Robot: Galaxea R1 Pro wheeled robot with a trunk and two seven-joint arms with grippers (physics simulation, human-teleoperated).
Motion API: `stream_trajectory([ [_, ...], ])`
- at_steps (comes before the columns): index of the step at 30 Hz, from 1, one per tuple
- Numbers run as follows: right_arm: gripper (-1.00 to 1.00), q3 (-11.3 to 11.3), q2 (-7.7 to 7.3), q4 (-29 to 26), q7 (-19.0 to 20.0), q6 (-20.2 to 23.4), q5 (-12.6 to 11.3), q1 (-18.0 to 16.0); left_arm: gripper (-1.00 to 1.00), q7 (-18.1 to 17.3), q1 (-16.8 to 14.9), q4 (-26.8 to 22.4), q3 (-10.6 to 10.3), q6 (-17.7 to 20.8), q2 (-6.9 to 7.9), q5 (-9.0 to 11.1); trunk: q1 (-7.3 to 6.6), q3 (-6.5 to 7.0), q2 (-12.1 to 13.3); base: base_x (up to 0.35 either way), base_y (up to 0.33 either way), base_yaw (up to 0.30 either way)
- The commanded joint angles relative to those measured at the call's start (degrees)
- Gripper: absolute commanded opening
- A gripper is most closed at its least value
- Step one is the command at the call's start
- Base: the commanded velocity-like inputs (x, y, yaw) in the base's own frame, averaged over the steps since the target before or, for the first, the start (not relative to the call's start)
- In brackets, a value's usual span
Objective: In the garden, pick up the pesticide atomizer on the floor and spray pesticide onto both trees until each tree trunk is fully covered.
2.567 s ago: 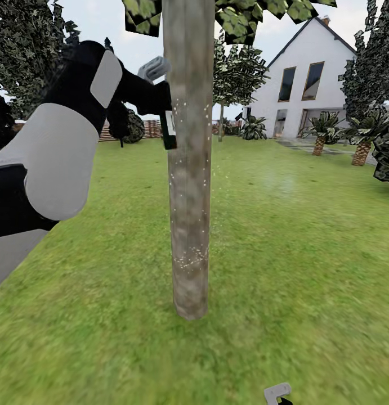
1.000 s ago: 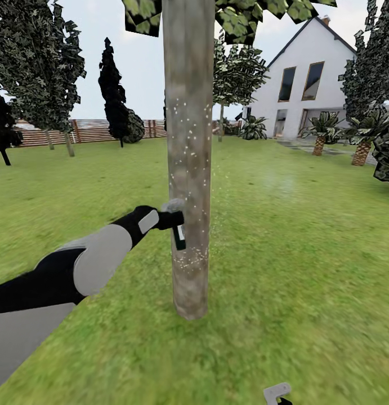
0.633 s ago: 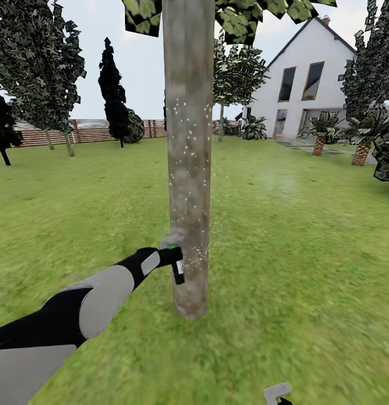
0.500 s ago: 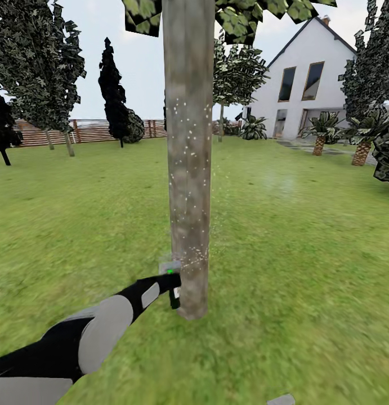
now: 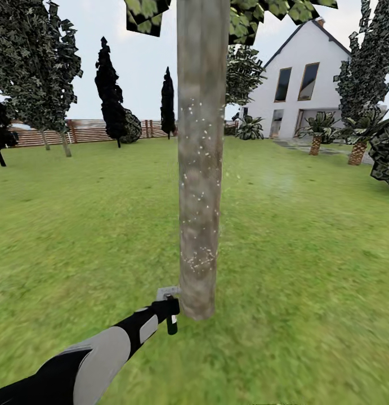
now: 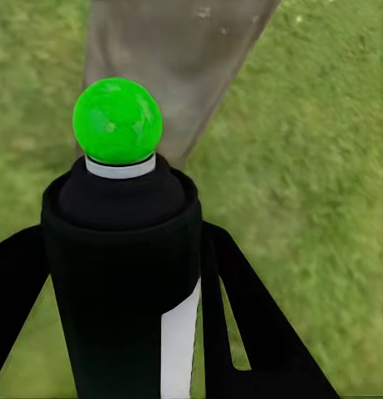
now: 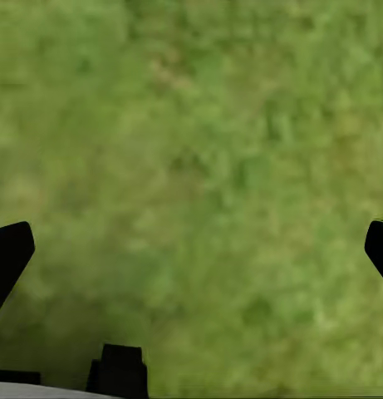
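Note:
A thick mottled grey-brown tree trunk [image 5: 201, 169] rises right in front of me, dotted with pale spray specks along its middle and lower part. My left gripper [image 5: 170, 313] is down at the trunk's base, on its left side, shut on the pesticide atomizer [image 5: 171, 324], a small dark bottle hanging just above the grass. Close up, the left gripper [image 6: 116, 249] has its black fingers [image 6: 241, 324] on both sides of the atomizer [image 6: 116, 283], whose green ball top faces the trunk [image 6: 174, 50]. My right gripper [image 7: 195, 249] is open over bare grass.
Lawn [image 5: 307, 253] stretches all around the trunk. A brown slat fence [image 5: 87, 130], dark conifers [image 5: 110, 90] and leafy trees [image 5: 36, 50] stand at the back left. A white house [image 5: 295, 84] and short palm-like plants [image 5: 317, 132] stand at the back right.
My left arm has carried the atomizer down along the trunk from about head height to its base. The whole view has shifted slightly, so the trunk now sits further right.

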Motion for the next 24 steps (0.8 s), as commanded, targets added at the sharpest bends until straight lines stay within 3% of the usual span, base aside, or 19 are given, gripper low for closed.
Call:
stream_trajectory([
  [1, 1.00, 0.4, 0.03, 0.2, -0.4, -0.2, 0.3, -0.1, -1.00, -0.1, 0.0, 0.0, 0.4, -0.1, 0.00, -0.2, 0.00, -0.05, 0.0, 0.042, 0.350, -0.271],
  [24, 1.00, 0.4, 0.03, 1.0, -0.4, -0.2, 0.4, 0.0, -1.00, -0.1, 0.0, 0.0, 0.3, 0.1, 0.00, -0.2, 0.00, 0.04, 0.0, 0.002, 0.350, -0.134],
])
